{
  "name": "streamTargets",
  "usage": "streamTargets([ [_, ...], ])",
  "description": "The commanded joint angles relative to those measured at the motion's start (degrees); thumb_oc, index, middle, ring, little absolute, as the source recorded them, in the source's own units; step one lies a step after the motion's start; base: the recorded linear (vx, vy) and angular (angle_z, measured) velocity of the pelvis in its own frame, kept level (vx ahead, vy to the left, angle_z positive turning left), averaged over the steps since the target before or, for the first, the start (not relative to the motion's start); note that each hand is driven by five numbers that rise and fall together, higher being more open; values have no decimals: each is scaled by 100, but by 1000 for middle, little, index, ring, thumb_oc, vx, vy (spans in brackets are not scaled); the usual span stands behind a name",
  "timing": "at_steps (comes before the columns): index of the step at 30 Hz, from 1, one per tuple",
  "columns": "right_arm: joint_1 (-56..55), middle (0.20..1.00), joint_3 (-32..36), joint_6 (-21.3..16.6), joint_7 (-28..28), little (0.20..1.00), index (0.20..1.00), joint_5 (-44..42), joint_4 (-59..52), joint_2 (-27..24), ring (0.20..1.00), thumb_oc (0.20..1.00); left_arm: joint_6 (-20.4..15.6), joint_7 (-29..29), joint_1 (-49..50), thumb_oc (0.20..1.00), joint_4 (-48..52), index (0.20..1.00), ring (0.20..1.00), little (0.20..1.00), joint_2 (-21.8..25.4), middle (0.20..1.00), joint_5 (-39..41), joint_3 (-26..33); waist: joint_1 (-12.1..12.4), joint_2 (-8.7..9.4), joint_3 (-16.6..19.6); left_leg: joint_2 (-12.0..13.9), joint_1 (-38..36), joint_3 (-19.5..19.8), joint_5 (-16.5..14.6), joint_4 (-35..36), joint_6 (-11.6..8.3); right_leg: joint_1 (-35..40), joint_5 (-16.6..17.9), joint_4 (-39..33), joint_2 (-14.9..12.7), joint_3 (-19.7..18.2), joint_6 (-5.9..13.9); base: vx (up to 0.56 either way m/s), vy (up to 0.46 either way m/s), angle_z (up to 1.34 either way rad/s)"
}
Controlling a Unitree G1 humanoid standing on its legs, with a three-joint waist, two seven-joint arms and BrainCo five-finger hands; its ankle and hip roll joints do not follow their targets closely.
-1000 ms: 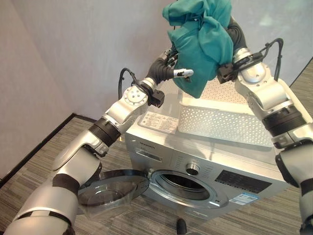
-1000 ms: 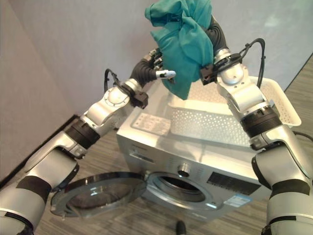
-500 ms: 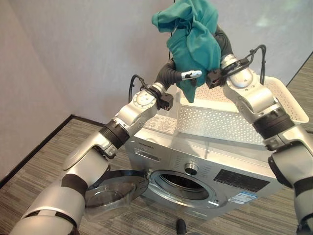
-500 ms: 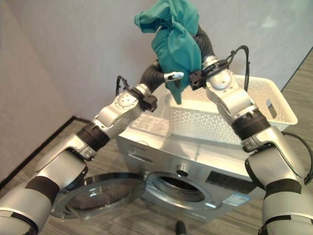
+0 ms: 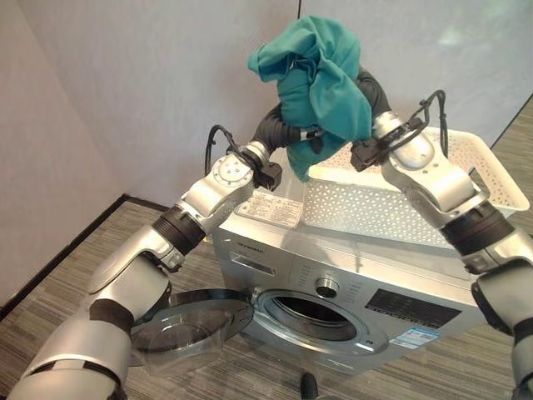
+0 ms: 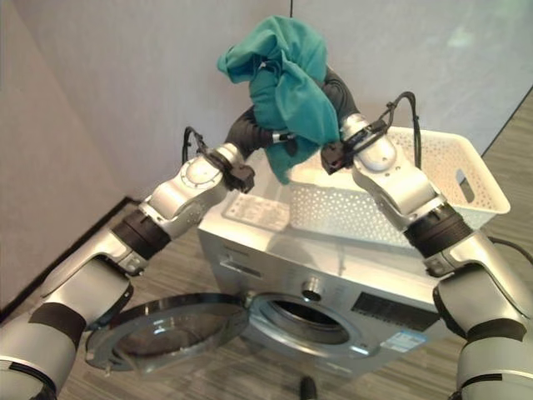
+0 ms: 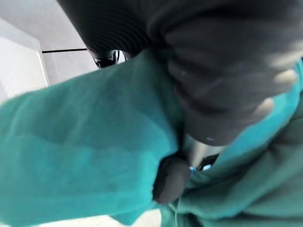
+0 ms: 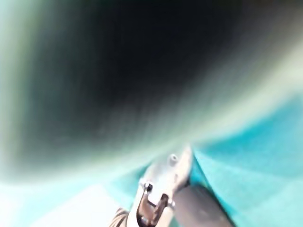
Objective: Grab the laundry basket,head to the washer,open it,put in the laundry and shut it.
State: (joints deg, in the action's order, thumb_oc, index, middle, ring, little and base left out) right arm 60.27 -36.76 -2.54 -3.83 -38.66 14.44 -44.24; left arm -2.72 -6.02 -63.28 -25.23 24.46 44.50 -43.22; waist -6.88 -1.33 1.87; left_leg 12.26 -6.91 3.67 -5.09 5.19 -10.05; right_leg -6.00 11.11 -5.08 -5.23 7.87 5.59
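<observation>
A: Teal cloth, bunched up, that is the laundry (image 5: 321, 79). It hangs in the air above the left end of the white perforated basket (image 5: 400, 208), which sits on top of the silver washer (image 5: 350, 275).

B: Any writing to read?

A: There is a white label (image 5: 271, 208) on the washer's top near its left corner, and a blue-and-white sticker (image 5: 414, 337) on the front panel at the right. A small line of lettering sits on the front's upper left edge. The print on all of them is too small to make out.

B: How are the arms set?

A: Both reach up and forward over the washer. The left hand (image 7: 173, 177) comes in from the lower left and meets the cloth from the left side; in its wrist view a dark-tipped finger presses into the teal folds, curled onto the fabric. The right hand (image 8: 165, 189) comes from the right, forearm angled up over the basket; its wrist view shows a finger against the cloth, but I cannot tell how its fingers are set.

B: And the washer's door?

A: The round door (image 5: 191, 321) stands swung open to the left, glass facing up, and the drum opening (image 5: 316, 312) is exposed.
</observation>
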Motion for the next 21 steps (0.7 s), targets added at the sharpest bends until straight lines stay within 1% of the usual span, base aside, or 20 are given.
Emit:
streamTargets([
  [1, -122, 1000, -141, -256, 404, 1000, 1000, -128, -290, -262, 1000, 1000, -532, -159, -763, 200, 54, 200, 200, 200, 227, 200, -388, 99, 153, 279, 52, -3, 53, -176, 75, -74, 188, 201, -632, 198, -739, -11, 620, 0, 0, 0],
  [5, -338, 1000, 15, -283, 434, 1000, 1000, -167, -429, -419, 1000, 1000, -603, -269, -628, 200, 240, 200, 200, 200, 292, 200, -661, 279, 157, 301, 48, -2, 59, -171, 58, -81, 193, 202, -632, 194, -744, -9, 621, 0, 0, 0],
  [6, -473, 1000, 198, -330, 405, 1000, 1000, -157, -472, -494, 1000, 1000, -660, -355, -469, 200, 408, 200, 200, 200, 326, 200, -718, 498, 161, 314, 45, -6, 65, -163, 47, -91, 200, 203, -635, 196, -748, -6, 622, 0, 0, 0],
  [10, -799, 1000, 679, -435, 386, 1000, 1000, -151, -513, -633, 1000, 1000, -769, -527, -109, 200, 771, 200, 200, 200, 501, 200, -1021, 1038, 180, 350, 52, -8, 72, -164, 27, -101, 202, 217, -641, 190, -753, -4, 623, 0, 0, 0],
  [13, -1007, 1000, 966, -475, 376, 1000, 1000, -129, -547, -883, 1000, 1000, -838, -619, 60, 200, 986, 200, 200, 200, 701, 200, -1283, 1344, 170, 403, 62, -39, 126, -159, 63, -120, 204, 180, -607, 196, -784, -10, 620, -32, 6, 1],
  [14, -1014, 1000, 971, -474, 376, 1000, 1000, -128, -551, -883, 1000, 1000, -835, -621, 64, 200, 992, 200, 200, 200, 701, 200, -1285, 1344, 169, 407, 68, -43, 133, -158, 65, -122, 206, 175, -606, 197, -788, -10, 621, 0, 0, 0],
  [15, -1424, 1000, 1529, -552, 338, 1000, 1000, -40, -688, -1146, 1000, 1000, -897, -737, 402, 200, 1378, 200, 200, 200, 1093, 200, -1554, 1827, 150, 412, 73, -37, 137, -176, 57, -119, 204, 164, -597, 197, -786, -9, 623, 0, 0, 0],
  [16, -1450, 1000, 1546, -548, 338, 1000, 1000, -36, -703, -1147, 1000, 1000, -888, -740, 416, 200, 1394, 200, 200, 200, 1091, 200, -1559, 1827, 154, 415, 79, -37, 137, -176, 56, -120, 204, 165, -598, 197, -785, -9, 623, 0, 0, 0],
  [17, -1907, 1000, 2086, -601, 311, 1000, 1000, 89, -820, -1342, 1000, 1000, -930, -766, 803, 200, 1836, 200, 200, 200, 1342, 200, -1766, 2225, 153, 425, 90, -40, 132, -184, 46, -110, 209, 162, -594, 185, -782, -7, 626, 0, 0, 0],
  [18, -2167, 1000, 2423, -626, 281, 1000, 1000, 180, -845, -1458, 1000, 1000, -962, -799, 1046, 200, 2048, 200, 200, 200, 1483, 200, -1930, 2498, 141, 426, 86, -39, 133, -183, 36, -114, 212, 159, -596, 182, -781, -9, 623, 0, 0, 0],
  [21, -3065, 1000, 3478, -691, 183, 1000, 1000, 471, -998, -1658, 1000, 1000, -973, -789, 2015, 200, 2711, 200, 200, 200, 1753, 200, -2368, 3327, 144, 445, 99, -39, 127, -196, 3, -120, 224, 162, -598, 167, -767, -12, 621, 6, 1, 1],
])
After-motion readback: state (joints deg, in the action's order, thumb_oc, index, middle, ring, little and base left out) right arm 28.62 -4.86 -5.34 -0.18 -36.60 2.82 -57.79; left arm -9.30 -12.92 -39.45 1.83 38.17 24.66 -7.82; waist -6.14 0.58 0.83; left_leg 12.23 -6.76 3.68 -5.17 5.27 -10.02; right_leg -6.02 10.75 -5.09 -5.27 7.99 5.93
